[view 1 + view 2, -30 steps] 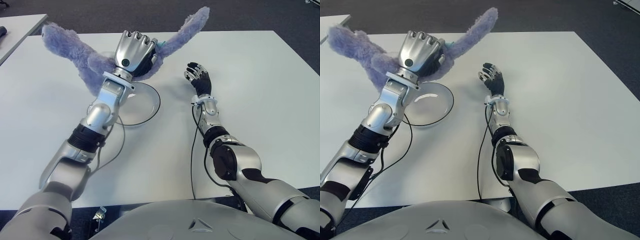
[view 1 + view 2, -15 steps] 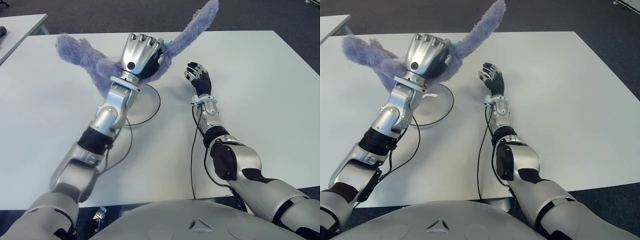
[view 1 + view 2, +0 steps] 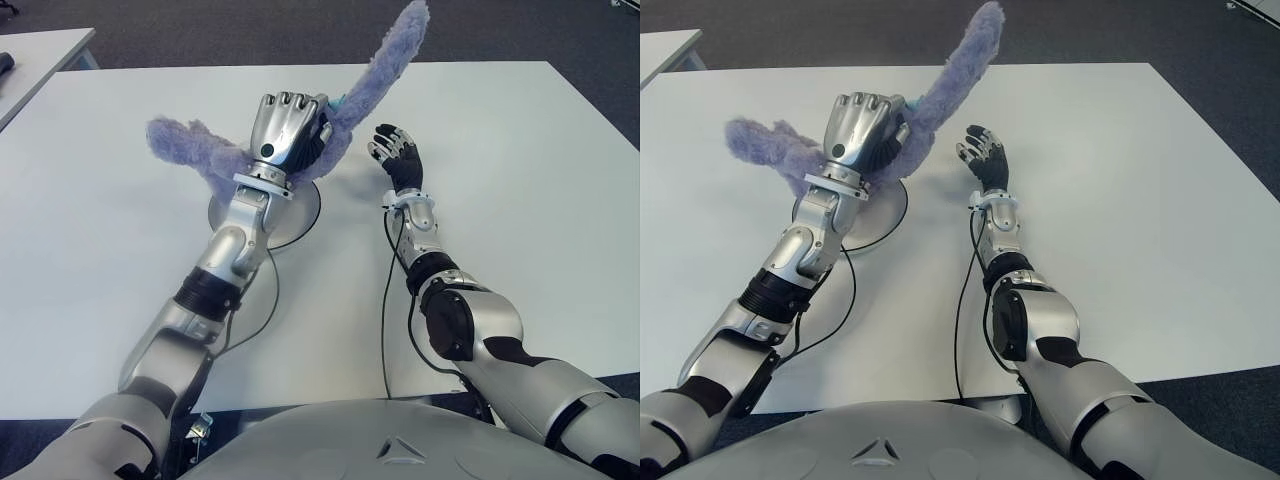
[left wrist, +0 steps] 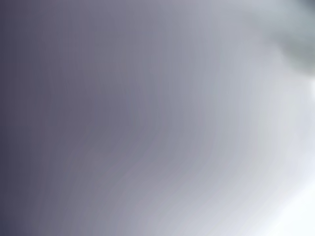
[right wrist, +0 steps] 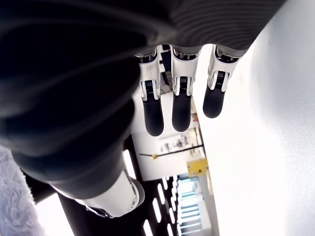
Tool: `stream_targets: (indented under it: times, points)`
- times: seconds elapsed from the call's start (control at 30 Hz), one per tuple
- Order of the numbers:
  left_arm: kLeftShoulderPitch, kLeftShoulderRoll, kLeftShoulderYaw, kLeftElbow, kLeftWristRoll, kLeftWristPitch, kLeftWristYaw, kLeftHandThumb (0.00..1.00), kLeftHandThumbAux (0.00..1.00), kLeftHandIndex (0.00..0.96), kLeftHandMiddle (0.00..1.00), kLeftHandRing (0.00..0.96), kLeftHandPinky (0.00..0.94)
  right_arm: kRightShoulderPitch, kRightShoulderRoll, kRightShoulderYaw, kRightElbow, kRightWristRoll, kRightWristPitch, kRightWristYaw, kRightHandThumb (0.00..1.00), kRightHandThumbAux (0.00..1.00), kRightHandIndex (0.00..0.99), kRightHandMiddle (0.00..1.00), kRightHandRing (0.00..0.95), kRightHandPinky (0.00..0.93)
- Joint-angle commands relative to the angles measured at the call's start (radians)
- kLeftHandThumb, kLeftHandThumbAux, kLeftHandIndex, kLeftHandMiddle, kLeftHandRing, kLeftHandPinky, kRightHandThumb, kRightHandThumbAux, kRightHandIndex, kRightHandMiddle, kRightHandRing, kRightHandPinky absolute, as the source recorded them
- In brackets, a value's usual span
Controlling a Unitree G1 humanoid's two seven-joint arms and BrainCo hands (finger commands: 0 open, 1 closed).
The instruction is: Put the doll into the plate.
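My left hand (image 3: 288, 128) is shut on a fluffy purple doll (image 3: 195, 153) and holds it in the air above the round clear plate (image 3: 300, 208) on the white table (image 3: 500, 150). One long limb of the doll (image 3: 385, 60) sticks up to the right, another hangs out to the left. The left wrist view is filled by a blurred purple-grey surface. My right hand (image 3: 397, 152) shows to the right of the plate with its fingers (image 5: 180, 101) relaxed and nothing in them.
A second white table (image 3: 40, 50) stands at the far left, with dark floor (image 3: 250, 30) beyond both tables. A black cable (image 3: 384, 310) runs along my right forearm over the table top.
My left hand has carried the doll to the right and slightly nearer, so it now hangs over the plate. The right hand has not moved.
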Motion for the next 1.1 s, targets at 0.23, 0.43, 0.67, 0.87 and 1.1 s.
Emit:
stream_targets:
  times: [0.23,0.43,0.67,0.87,1.1]
  points:
    - [0.052,-0.014,0.021,0.07,-0.082,-0.038,0.054,0.741,0.697,0.441,0.848,0.847,0.87,0.24,0.078,-0.025,0.126,0.024,0.047,0.005,0.407,0.892,0.245,0.222,0.171,0.158]
    - [0.076,-0.03,0.025,0.089,-0.114,-0.044,0.071,0.742,0.697,0.441,0.849,0.845,0.863,0.24,0.08,-0.029,0.125,0.029,0.049,0.004,0.426,0.896,0.252,0.219,0.171,0.146]
    - [0.082,-0.038,0.023,0.113,-0.118,-0.047,0.104,0.742,0.696,0.441,0.849,0.845,0.859,0.24,0.08,-0.03,0.125,0.03,0.049,0.002,0.424,0.902,0.251,0.222,0.173,0.142]
    - [0.105,-0.05,0.027,0.118,-0.123,-0.041,0.129,0.742,0.697,0.441,0.849,0.845,0.849,0.239,0.078,-0.026,0.125,0.025,0.054,0.001,0.427,0.897,0.251,0.221,0.171,0.15]
    - [0.121,-0.054,0.03,0.114,-0.126,-0.048,0.145,0.743,0.696,0.441,0.85,0.846,0.861,0.238,0.077,-0.021,0.126,0.02,0.059,-0.009,0.426,0.896,0.253,0.224,0.178,0.166]
